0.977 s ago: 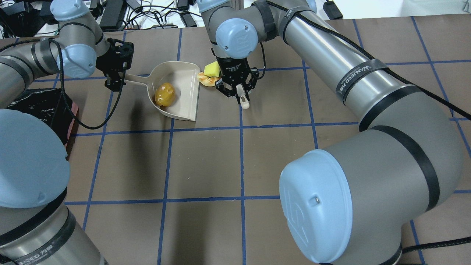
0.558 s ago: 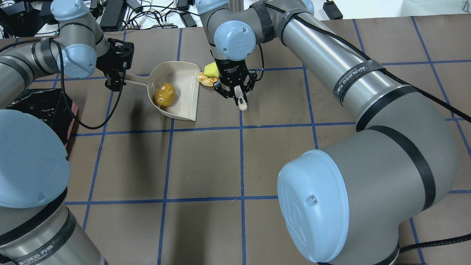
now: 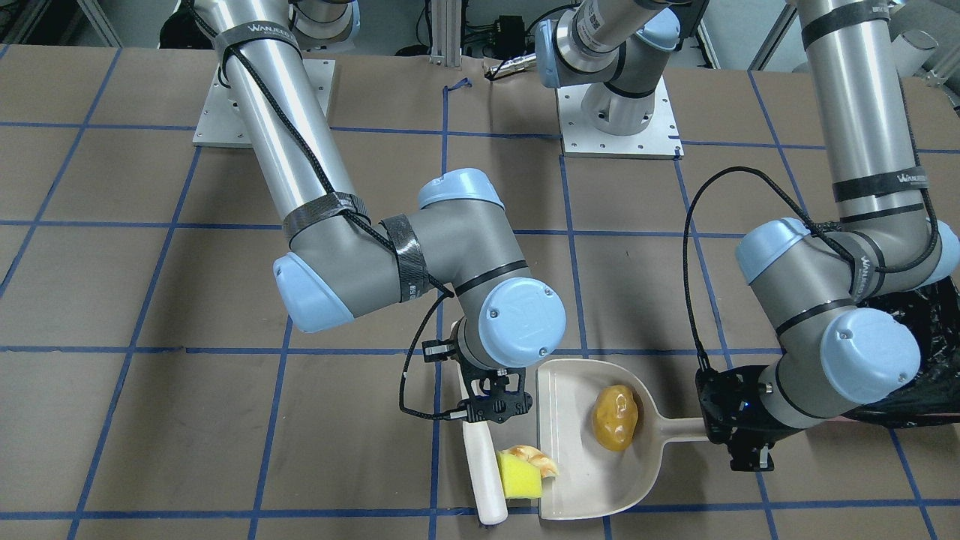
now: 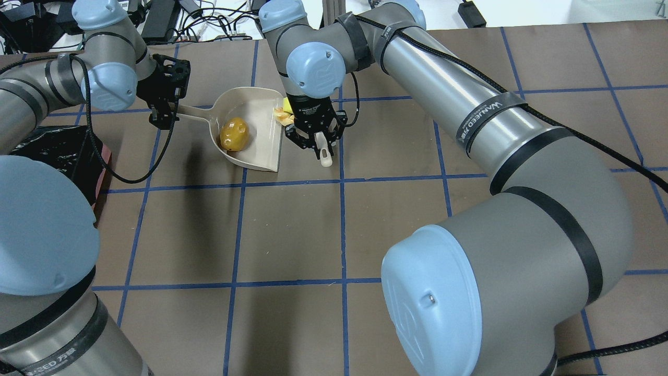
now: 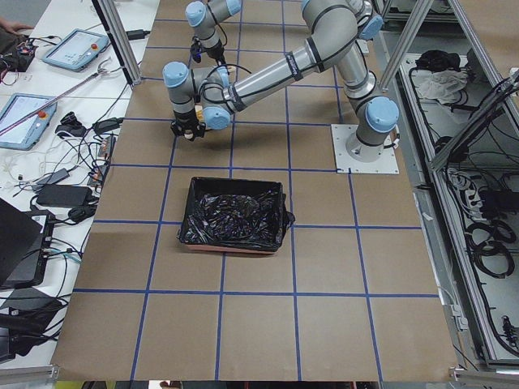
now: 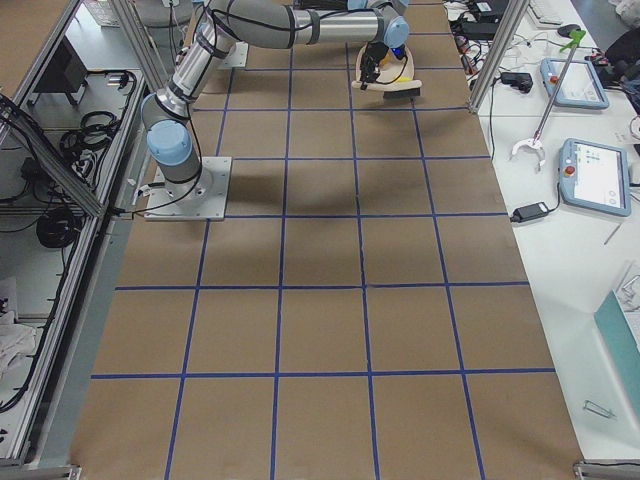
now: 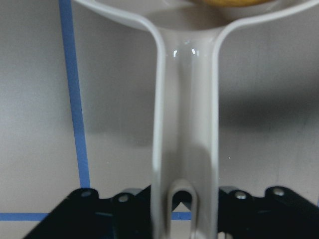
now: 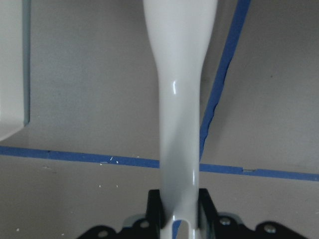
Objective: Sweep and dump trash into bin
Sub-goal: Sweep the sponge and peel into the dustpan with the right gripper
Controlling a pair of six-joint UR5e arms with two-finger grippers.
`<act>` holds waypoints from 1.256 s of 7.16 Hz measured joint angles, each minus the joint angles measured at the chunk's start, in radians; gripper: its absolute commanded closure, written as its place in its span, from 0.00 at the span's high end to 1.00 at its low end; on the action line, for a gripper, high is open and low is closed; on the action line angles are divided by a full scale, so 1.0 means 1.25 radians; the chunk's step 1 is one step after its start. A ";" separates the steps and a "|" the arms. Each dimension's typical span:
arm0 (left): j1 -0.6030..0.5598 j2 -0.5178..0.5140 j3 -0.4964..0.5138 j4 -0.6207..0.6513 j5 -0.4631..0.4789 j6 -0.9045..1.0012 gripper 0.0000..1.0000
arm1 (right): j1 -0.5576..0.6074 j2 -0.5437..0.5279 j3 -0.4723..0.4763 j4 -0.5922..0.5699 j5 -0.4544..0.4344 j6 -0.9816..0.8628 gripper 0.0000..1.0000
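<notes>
From overhead the right arm's wrist is hiding most of the sponge [image 3: 519,478] and the bread piece [image 3: 531,454] — only slivers are peeking out. The bin [image 4: 62,149] is sitting partly behind the left arm, and in the front view it is running off the side edge. The left wrist camera is cropping the dustpan [image 7: 184,124] to its handle and the potato [image 7: 239,2] to a sliver; the right one is cutting off the brush [image 8: 180,99] head.

"WANJEED" on black right-arm strap [image 4: 485,120]; same on left-arm strap [image 3: 885,184].
</notes>
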 measured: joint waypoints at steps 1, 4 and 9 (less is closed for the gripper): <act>0.000 0.000 0.000 0.000 0.000 0.000 0.01 | 0.010 0.004 0.000 0.000 0.004 0.013 0.00; 0.000 0.000 -0.001 0.000 0.000 -0.001 0.01 | 0.027 0.007 0.000 -0.006 0.043 0.052 0.00; 0.000 -0.001 -0.001 0.000 0.000 -0.001 0.01 | 0.044 0.007 0.000 -0.043 0.138 0.151 0.00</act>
